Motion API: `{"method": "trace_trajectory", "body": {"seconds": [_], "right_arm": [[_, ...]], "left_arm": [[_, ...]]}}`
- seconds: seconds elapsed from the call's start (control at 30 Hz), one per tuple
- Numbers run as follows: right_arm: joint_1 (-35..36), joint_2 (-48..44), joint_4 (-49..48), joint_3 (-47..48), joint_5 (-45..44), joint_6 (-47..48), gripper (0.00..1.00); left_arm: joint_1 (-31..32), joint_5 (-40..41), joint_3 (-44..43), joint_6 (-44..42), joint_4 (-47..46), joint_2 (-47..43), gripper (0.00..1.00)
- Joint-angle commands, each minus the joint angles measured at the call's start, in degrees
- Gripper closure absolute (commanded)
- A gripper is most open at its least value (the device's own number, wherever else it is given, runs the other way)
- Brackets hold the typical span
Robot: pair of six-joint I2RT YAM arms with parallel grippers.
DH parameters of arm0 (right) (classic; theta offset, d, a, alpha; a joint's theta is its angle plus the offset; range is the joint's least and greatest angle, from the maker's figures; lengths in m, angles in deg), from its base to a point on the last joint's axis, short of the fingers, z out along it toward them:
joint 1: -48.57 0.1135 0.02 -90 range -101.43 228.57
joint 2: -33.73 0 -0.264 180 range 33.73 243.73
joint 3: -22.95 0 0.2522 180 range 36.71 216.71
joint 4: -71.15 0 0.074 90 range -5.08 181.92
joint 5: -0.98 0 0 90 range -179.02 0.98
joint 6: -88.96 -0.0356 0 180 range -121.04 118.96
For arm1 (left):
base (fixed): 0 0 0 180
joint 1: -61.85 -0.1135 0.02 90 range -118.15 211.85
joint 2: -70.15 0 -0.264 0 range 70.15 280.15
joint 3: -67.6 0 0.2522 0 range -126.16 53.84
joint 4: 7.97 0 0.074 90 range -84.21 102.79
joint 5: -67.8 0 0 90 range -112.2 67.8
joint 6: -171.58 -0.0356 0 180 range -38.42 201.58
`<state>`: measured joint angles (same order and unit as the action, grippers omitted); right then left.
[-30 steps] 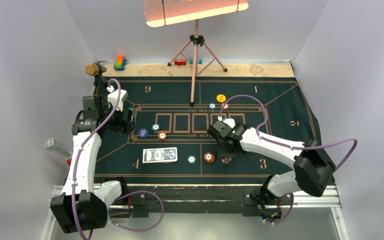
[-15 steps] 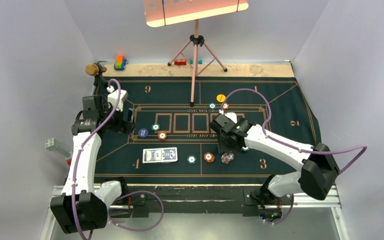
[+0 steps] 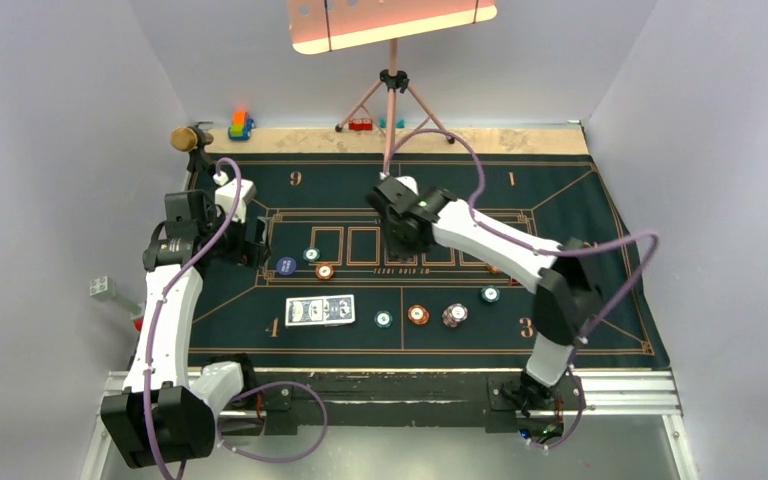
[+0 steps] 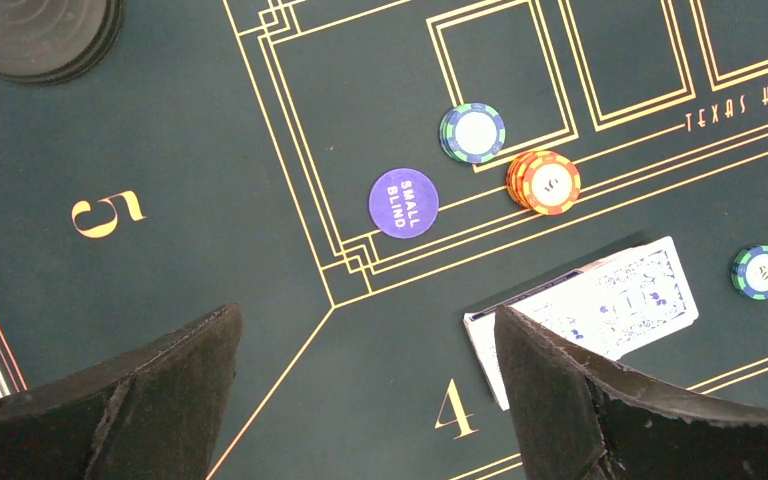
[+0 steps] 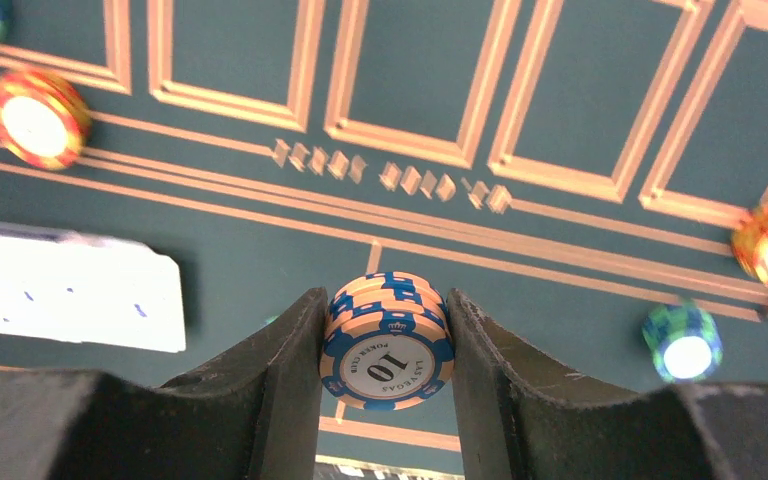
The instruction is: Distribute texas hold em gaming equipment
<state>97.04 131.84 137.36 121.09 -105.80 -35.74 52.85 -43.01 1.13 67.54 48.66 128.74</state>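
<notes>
Right wrist view settles the main question: the right hand (image 5: 385, 300) is clamped on a short stack of blue-and-cream chips (image 5: 387, 348) marked 10, one finger (image 5: 285, 360) pressed to each side, over the green felt mat (image 5: 580, 300). From above, the same right hand (image 3: 398, 235) hangs over the row of outlined card boxes at the mat's centre.

The left hand (image 3: 252, 243) hovers by the mat's 9 o'clock edge, spread wide with nothing between its fingers (image 4: 160, 390) (its own camera shows only felt in the gap). Toward 4 o'clock from it lie the purple Small Blind chip (image 4: 403, 203), a teal-rimmed chip (image 4: 472, 132) and an orange stack (image 4: 543, 182).

The blue-backed deck of cards (image 3: 320, 311) sits at about 8 o'clock from the centre. From 6 round to 4 o'clock run a small teal chip (image 3: 384, 320), an orange-brown chip (image 3: 418, 314), a whitish chip (image 3: 455, 315) and a far teal chip (image 3: 490, 294) — each apart from its neighbours.
</notes>
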Motion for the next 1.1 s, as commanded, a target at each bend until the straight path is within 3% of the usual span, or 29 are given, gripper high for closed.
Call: {"method": "trace_trajectory", "body": {"seconds": [0.0,0.23,0.37,1.07], "right_arm": [[1.01,9.50,-2.42,13.17,1.47,4.78,1.00],[1.36,27.23,-2.71,33.03,6.02,7.50,1.00],[1.82,32.60,-4.49,37.89,8.03,7.60,1.00],[2.95,43.05,-8.17,42.86,11.41,6.42,1.00]], "left_arm": [[-0.67,-0.59,-0.29,0.25,-1.19,-0.52,0.00],[-0.66,-0.50,-0.14,0.33,-1.34,-0.57,0.00],[-0.74,-0.80,0.04,0.33,-1.53,-0.49,0.00],[-0.75,-1.44,0.33,0.17,-1.50,-0.82,0.00]]}}
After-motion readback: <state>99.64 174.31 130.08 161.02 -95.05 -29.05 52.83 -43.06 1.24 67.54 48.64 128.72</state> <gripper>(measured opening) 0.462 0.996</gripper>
